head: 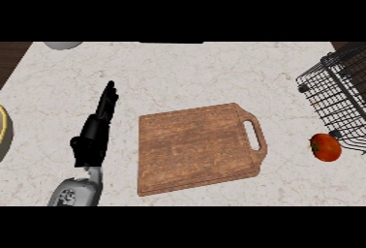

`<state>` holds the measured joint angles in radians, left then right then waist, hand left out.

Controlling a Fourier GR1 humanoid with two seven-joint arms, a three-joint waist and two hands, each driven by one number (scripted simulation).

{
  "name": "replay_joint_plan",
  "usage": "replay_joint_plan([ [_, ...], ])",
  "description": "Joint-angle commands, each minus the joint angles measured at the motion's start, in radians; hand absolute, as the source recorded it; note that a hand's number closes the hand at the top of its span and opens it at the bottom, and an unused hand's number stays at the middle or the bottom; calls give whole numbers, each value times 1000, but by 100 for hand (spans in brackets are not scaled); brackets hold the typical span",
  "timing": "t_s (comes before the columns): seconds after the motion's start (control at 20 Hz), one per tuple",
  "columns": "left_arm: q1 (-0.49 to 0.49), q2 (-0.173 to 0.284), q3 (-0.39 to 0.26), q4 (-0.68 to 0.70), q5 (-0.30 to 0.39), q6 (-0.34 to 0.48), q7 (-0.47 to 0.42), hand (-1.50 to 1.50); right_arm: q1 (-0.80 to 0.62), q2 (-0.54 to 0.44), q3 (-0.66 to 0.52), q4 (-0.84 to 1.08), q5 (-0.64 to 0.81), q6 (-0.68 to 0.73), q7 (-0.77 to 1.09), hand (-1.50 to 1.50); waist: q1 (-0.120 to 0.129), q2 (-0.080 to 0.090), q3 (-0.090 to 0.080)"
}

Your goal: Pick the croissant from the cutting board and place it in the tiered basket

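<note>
A wooden cutting board (196,147) with a handle slot at its right side lies in the middle of the counter, and its top is bare. No croissant shows anywhere in the head view. The black wire tiered basket (336,99) stands at the right edge, partly cut off by the frame. My left hand (97,128) is held edge-on to the left of the board, fingers straight and pointing away from me, holding nothing. My right hand is out of view.
A red tomato (325,147) lies on the counter just below the basket. A pale yellow plate rim (4,131) shows at the left edge. A grey round object (63,45) sits at the far top left. Dark wood borders the counter's far corners.
</note>
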<state>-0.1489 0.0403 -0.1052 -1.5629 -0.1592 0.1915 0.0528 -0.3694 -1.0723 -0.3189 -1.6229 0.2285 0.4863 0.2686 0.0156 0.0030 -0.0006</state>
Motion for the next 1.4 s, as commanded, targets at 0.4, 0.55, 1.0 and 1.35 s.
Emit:
replay_joint_plan([
  [0.4, -60, -17, 11, 26, -27, 15, 33, 0, -212, 38, 165, 411, 308, -150, -249, 150, 1, 2, 1],
  [0.55, -2, -11, 8, 45, 0, -18, -56, 0, -308, 66, 209, 571, 371, -184, -312, 150, 11, 5, 0],
  [1.0, -6, -5, 18, -17, -8, -7, 27, 0, -361, 209, 53, 713, 173, -119, -215, -150, -5, -2, 1],
  [1.35, 35, -15, -8, -31, -5, -21, 2, 0, -481, 90, -147, 926, 65, -141, -229, -150, 4, 2, 2],
])
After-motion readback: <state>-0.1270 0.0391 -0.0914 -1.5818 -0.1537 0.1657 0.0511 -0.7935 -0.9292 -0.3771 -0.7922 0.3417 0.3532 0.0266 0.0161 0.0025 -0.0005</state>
